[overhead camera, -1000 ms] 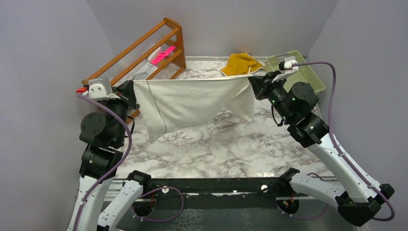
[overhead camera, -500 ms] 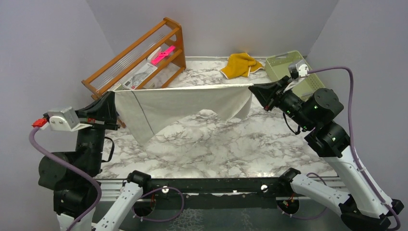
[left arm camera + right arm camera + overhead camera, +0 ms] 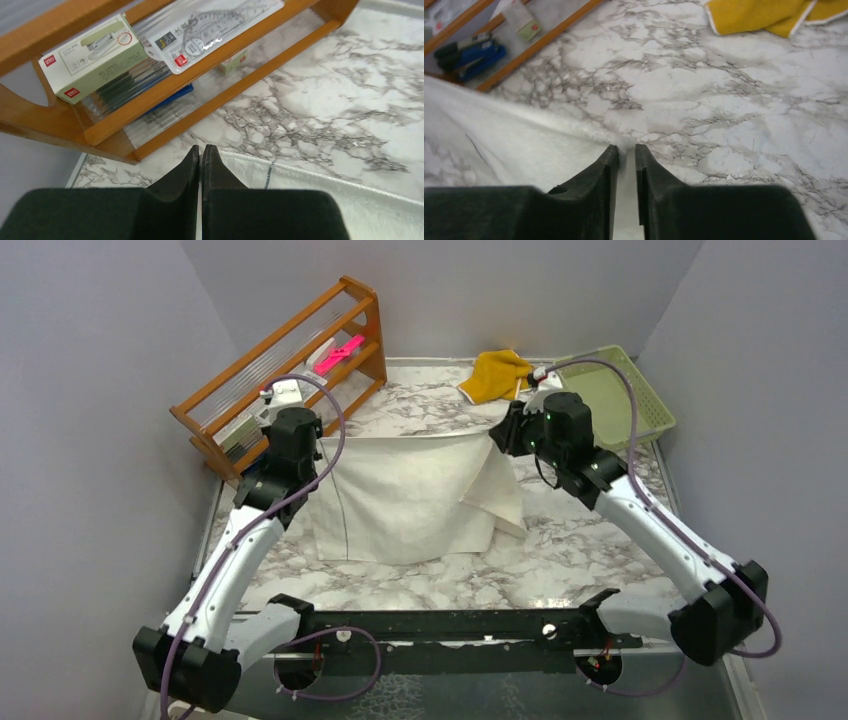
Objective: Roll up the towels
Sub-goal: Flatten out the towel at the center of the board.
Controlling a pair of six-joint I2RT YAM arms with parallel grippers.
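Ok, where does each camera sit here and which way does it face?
Top external: above and behind the bases, looking down at the marble table; both arms show, left gripper and right gripper at the cream-white towel's far corners.
Left wrist: looks past its shut fingers toward the wooden rack.
Right wrist: looks past its fingers, pinching that towel, toward the mustard-yellow towel.
Shared: all show the cream-white towel and rack.

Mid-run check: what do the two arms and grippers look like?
Both the left arm and right arm have white link shells with bulky black joint housings. A purple cable loops along each to the wrist. The left gripper and right gripper each have two matte black wedge-shaped fingers tapering to narrow tips. No markings are readable.
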